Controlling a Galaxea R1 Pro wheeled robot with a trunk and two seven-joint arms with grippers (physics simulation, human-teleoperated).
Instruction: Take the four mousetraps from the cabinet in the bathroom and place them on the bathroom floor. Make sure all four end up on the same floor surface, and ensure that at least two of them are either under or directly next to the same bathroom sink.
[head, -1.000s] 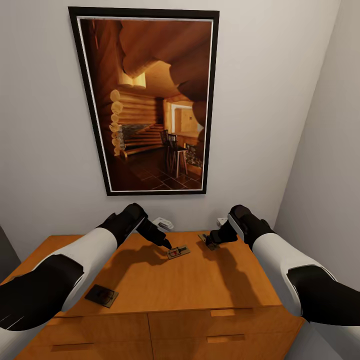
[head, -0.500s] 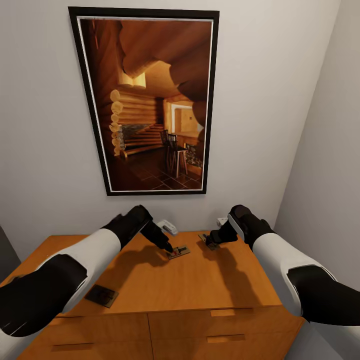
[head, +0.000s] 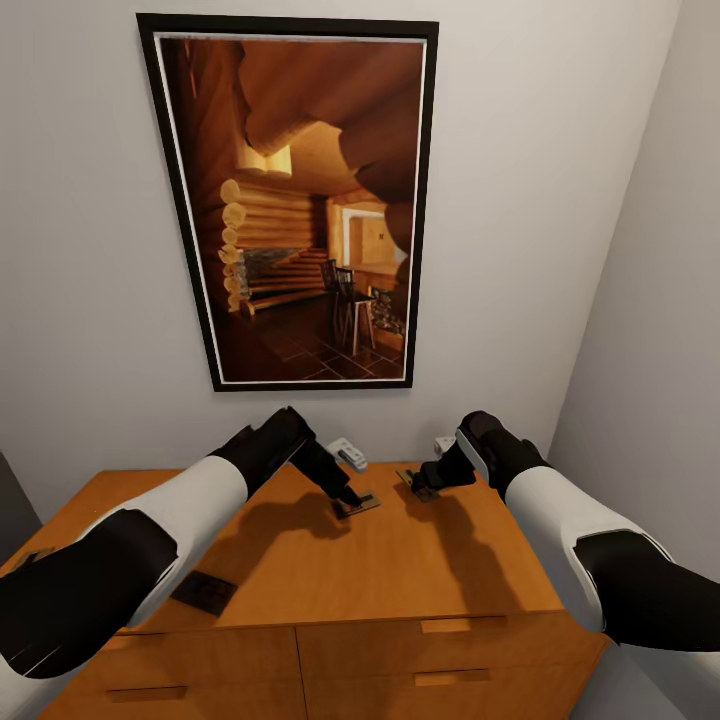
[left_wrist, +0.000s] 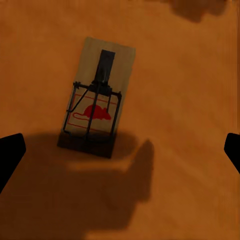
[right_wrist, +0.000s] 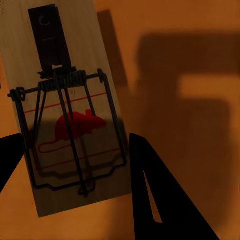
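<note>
Nearest, one mousetrap (head: 204, 592) lies well behind the left end effector (head: 350, 497), whose wide-open fingers hover above a second mousetrap (left_wrist: 98, 96). Beyond, the right end effector (head: 415, 483) straddles a third mousetrap (right_wrist: 62, 107), fingers flanking both edges, on the cabinet (head: 400, 570).

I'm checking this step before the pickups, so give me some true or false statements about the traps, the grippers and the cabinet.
1. A mousetrap lies flat on the cabinet top, under the left gripper. True.
2. The left gripper is clamped on it. False: its fingers stand wide apart, the trap untouched between them.
3. The right gripper has a finger on each side of another trap. True.
4. The drawers are pulled open. False: their fronts sit flush.
5. A picture hangs above the cabinet. True.
</note>
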